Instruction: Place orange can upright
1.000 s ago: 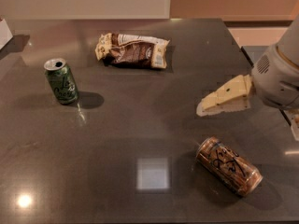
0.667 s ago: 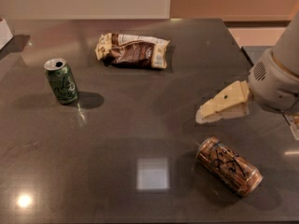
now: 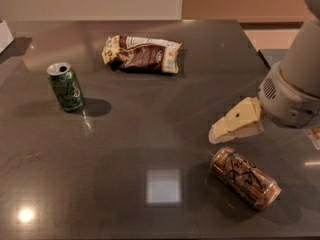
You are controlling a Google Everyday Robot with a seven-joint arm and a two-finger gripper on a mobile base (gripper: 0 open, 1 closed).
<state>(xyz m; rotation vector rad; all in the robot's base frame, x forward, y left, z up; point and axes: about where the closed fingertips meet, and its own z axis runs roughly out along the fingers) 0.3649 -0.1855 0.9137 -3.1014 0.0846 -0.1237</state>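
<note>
1. I see the gripper (image 3: 216, 135) on the right side of the table (image 3: 125, 134), a cream wedge pointing left and slightly toward the camera from the arm's rounded grey-white housing (image 3: 292, 91).
2. From this angle I cannot tell whether the gripper is apart or together. I see nothing held in it.
3. The orange can (image 3: 245, 178) lies on its side on the near right part of the table. It is not upright.
4. The orange can runs diagonally, with one end toward the upper left and the other toward the lower right. Black cursive script shows along its orange-brown side.
5. The gripper's tip sits just beyond the can's upper-left end, on the far side of it. A strip of bare tabletop shows between them, so they are apart.
6. I cannot tell whether the tip touches the tabletop or hangs over it.
7. A green can (image 3: 65, 86) stands upright on the left side of the table, well apart from the orange one, with its open silver top showing.
8. A brown and white snack bag (image 3: 142, 54) lies flat toward the far middle of the table, well apart from both cans.
9. The dark tabletop is glossy. A pale square of reflected light (image 3: 163, 186) lies on it to the left of the orange can.
</note>
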